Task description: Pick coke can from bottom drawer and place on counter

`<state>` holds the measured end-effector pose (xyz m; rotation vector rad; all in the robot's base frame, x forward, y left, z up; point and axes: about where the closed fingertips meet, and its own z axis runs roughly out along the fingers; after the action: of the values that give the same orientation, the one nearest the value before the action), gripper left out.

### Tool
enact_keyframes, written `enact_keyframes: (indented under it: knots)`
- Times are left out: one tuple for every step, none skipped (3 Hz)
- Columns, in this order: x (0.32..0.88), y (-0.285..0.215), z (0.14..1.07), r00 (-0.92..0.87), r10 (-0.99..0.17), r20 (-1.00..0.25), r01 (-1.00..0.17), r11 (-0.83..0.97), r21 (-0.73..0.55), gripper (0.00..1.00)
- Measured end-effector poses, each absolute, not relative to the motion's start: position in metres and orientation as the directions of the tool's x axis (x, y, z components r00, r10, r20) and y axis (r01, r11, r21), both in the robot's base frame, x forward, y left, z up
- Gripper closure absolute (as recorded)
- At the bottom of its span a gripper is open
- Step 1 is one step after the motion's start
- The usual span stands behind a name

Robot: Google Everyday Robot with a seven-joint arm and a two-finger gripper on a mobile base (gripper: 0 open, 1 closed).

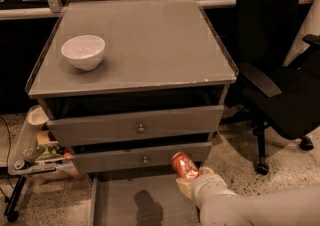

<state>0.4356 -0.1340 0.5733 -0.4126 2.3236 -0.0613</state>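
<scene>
Tilted coke can (184, 164) gripped by end effector (190, 176), over right side of open bottom drawer (116, 201), white bowl (83, 51) on grey surface (155, 40)

One camera looks down from high in front of the cabinet (100, 129), facing its front. The gripper (189, 184), closed on the can (184, 164), sits near, low in frame. The tabletop (150, 40) lies beyond and above it, and the chair (280, 75) is to its right.
</scene>
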Motion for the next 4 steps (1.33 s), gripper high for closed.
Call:
enact_keyframes:
  knots:
    - [0.443, -0.138, 0.607, -0.62, -0.287, -0.73, -0.235, 0.956, -0.177, 1.0]
    - [0.444, -0.138, 0.608, -0.622, -0.286, -0.729, -0.239, 0.956, -0.172, 1.0]
    - [0.444, -0.139, 0.638, -0.589, -0.3, -0.75, -0.24, 0.952, -0.192, 1.0]
    - [0.443, -0.141, 0.692, -0.514, -0.329, -0.792, -0.227, 0.943, -0.244, 1.0]
